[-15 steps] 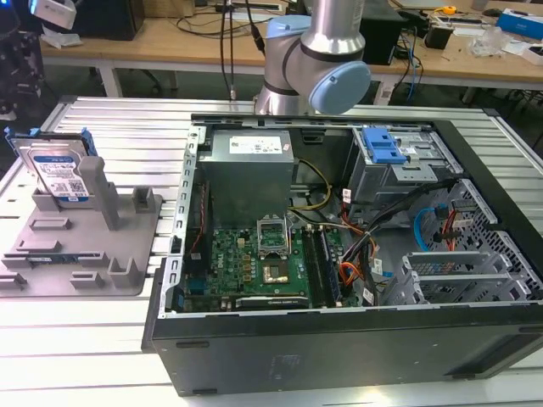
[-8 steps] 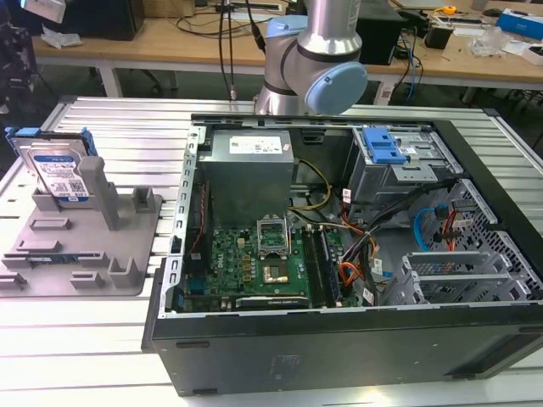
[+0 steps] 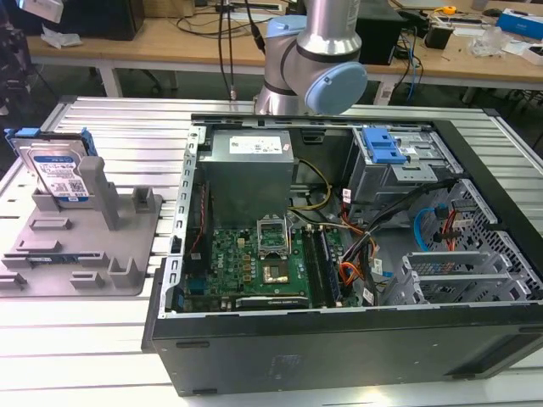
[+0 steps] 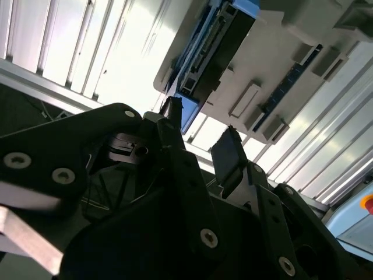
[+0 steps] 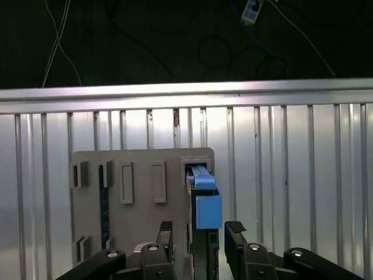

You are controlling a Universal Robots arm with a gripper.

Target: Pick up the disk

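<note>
A: What is the table [image 3: 93, 339] like?

B: It is shiny silver metal, with long ribs and grooves running across it. Behind it, at 12 o'clock in the exterior view, stand wooden benches [image 3: 170, 42] with wires and small bits on top.

A: What sits on the table?

B: A big black computer case [image 3: 339, 356] lies open. Inside are a green board [image 3: 254, 263], a grey metal box [image 3: 250, 170] and coloured wires [image 3: 349, 273]. The silver and blue robot arm [image 3: 327, 38] rises at 12 o'clock from the case.

A: Where is the disk?

B: The disk [image 3: 61, 174] is at 9 o'clock from the case. It stands up on its edge in a grey plastic holder [image 3: 127, 246] with blocky posts, at the holder's 11 o'clock corner. It is flat and silver, with a white and blue sticker and blue rails on its sides.

A: How is the claw?

B: In the first wrist view the claw [image 5: 200, 230] is wide open and holds nothing. Its two black fingers [image 5: 235, 232] are apart. The disk, seen edge-on, lines up with the gap between them. Whether a finger touches the disk cannot be told.
</note>
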